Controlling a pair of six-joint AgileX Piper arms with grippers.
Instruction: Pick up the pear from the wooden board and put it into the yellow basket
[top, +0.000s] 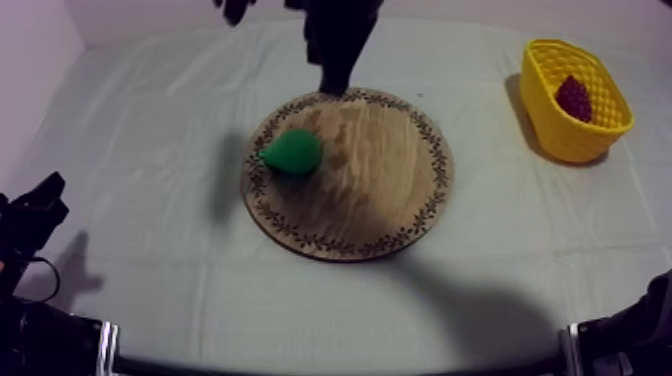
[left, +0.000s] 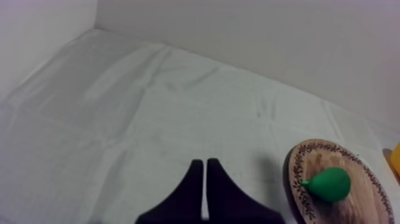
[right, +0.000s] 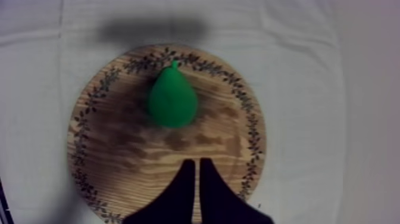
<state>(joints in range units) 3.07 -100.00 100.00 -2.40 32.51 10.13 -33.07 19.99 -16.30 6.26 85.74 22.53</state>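
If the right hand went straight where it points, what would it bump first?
Probably the pear, lying on the wooden board just ahead of the shut right hand. Depth is unclear, so maybe the board first.

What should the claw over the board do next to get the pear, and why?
Probably open the right claw and ease toward the pear. The claw is shut in a narrow wedge over the wooden board, and the pear lies free just ahead of it, untouched.

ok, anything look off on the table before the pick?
Nothing stands out. The pear lies on its side on the board, near the rim and whole. The basket stands apart from the board with grapes inside. Nothing is spilled or damaged.
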